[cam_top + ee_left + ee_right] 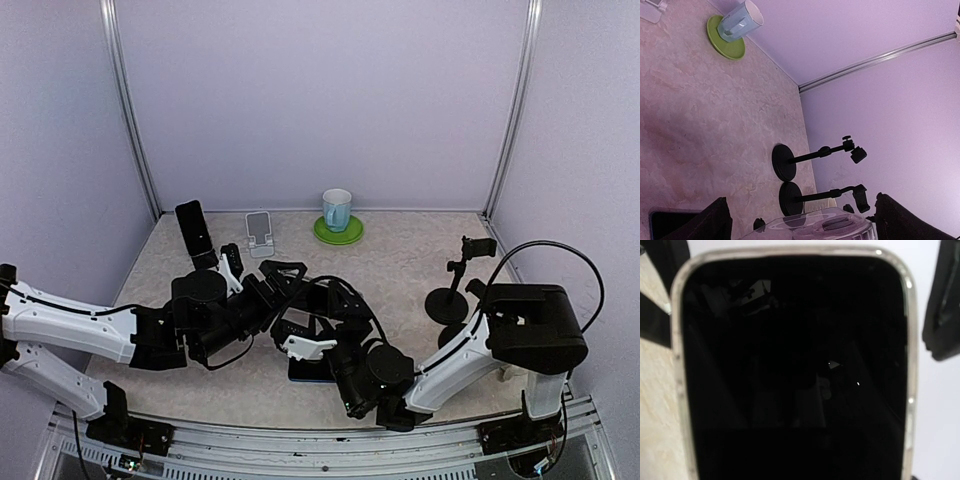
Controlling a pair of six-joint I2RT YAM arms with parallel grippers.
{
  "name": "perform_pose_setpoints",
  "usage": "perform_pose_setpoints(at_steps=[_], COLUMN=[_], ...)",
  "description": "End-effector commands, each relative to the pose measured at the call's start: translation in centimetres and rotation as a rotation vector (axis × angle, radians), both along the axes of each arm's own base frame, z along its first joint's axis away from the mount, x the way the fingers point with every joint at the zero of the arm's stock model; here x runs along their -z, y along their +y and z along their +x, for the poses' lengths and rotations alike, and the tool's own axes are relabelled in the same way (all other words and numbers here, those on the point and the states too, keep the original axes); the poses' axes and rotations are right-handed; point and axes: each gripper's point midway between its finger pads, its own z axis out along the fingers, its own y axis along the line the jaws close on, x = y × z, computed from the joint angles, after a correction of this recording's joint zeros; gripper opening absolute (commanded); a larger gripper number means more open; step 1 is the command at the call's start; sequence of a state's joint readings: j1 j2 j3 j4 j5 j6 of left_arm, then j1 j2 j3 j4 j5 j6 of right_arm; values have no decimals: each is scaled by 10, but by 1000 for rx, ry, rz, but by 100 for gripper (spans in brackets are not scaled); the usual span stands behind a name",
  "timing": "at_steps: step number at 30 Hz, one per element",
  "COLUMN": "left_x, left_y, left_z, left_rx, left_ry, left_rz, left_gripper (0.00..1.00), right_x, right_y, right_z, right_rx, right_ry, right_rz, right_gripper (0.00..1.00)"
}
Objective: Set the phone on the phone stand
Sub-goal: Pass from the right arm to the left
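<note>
Dark-glass phone point(795, 370) with a pale metal rim is held up in the air between the two grippers, well above the desk. In the right wrist view the phone fills the frame. Its long axis runs straight along the gripper's reach, rounded end pointing away from the camera. One dark finger point(942, 305) stands just off the right rim with a thin sliver of light between. The other is at the left rim, contact unreadable. So I can't tell whether the right gripper is clamped on the phone or only straddling it. The top view adds the layout. Only a near corner of another flat black object pokes out from under the arm, low on the speckled beige desk point(400, 260); the phone's axis is hard to read there. The white plastic phone stand point(260, 232) is at the far side, well apart from the phone, with both wrists in between. Right of the phone stand is a pale blue mug point(337, 208) on a round green saucer point(338, 232). To its left a black slab point(195, 232) leans upright. Two black round-based stands point(450, 300) with clamp heads are at the right. Left gripper point(801, 210) is released, fingers wide apart, the phone's clear-cased end between them. From above it lies mid-desk, just behind the right gripper. The left wrist view, rolled sideways, shows both black round-based stands full length, the mug on its saucer, and a corner of the phone stand at top left. The right wrist view shows none of these.
</note>
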State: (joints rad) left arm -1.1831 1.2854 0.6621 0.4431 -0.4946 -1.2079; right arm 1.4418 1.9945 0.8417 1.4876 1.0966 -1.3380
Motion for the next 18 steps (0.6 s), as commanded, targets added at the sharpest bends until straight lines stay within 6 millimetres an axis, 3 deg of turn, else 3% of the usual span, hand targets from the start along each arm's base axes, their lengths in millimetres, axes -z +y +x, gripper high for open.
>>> perform_pose_setpoints(at_steps=[1,8,18], left_x=[1,0,-1], left_y=[-1,-3,-3], left_z=[-2,-5,-7], left_rx=[17,27,26], left_ry=[2,8,11], left_rz=[-16,-19,-23], left_gripper=[97,92,76], right_x=[-16,-19,-26], right_y=[3,2,-1], right_z=[-4,-4,-5], right_rx=[-14,4,3], right_ry=[-27,-56,-66], right_rz=[85,76,85], right_gripper=[45,47,47])
